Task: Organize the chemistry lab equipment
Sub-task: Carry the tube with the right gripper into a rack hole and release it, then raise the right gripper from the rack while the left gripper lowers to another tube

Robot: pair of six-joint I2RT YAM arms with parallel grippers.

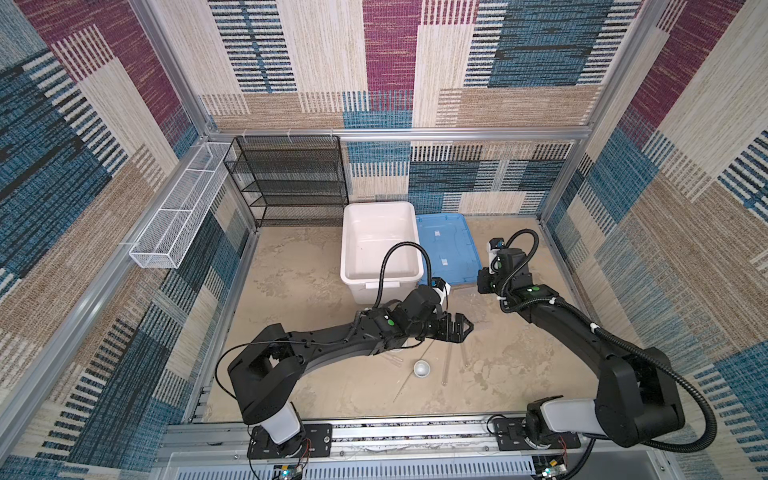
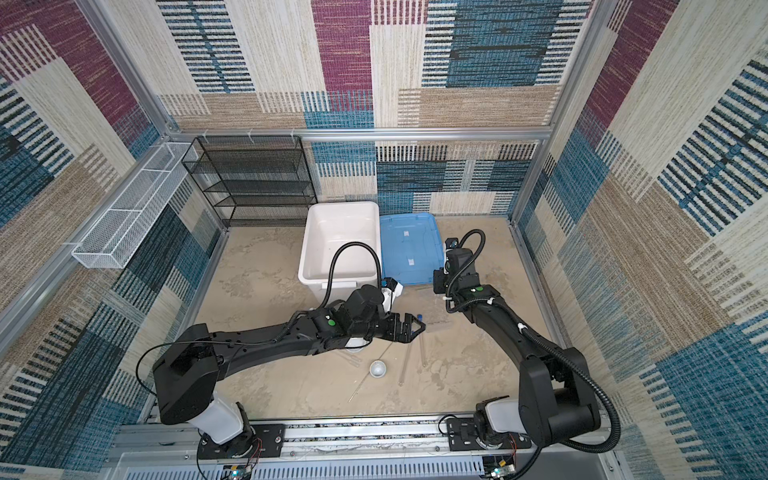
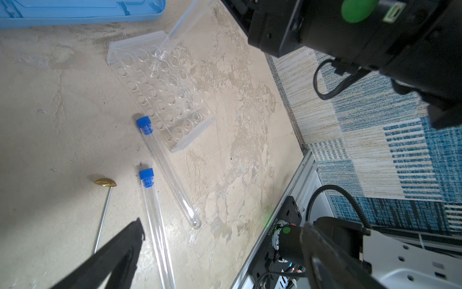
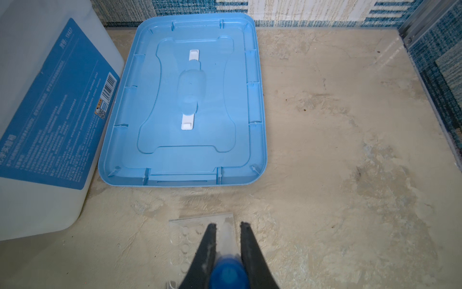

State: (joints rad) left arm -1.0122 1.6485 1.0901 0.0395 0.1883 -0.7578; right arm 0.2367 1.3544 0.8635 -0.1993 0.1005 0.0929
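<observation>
My right gripper (image 4: 228,225) is shut on a clear blue-capped tube (image 4: 228,275), held upright with its lower end at a clear plastic rack (image 4: 185,235) full of holes. In the left wrist view that tube (image 3: 190,22) slants down onto the rack (image 3: 160,92). Two more blue-capped tubes (image 3: 172,175) (image 3: 157,230) lie on the table beside the rack, with a thin rod with a brass spoon tip (image 3: 105,182) next to them. My left gripper (image 3: 222,225) hangs open and empty above them. In both top views a small white dish (image 1: 421,368) (image 2: 378,368) sits near the left gripper (image 1: 461,328).
A large white bin (image 1: 378,245) stands open at the back with its blue lid (image 1: 449,249) lying flat beside it. A black mesh shelf (image 1: 291,178) and a white wire basket (image 1: 178,216) are against the back left walls. The metal rail (image 3: 300,180) edges the table front.
</observation>
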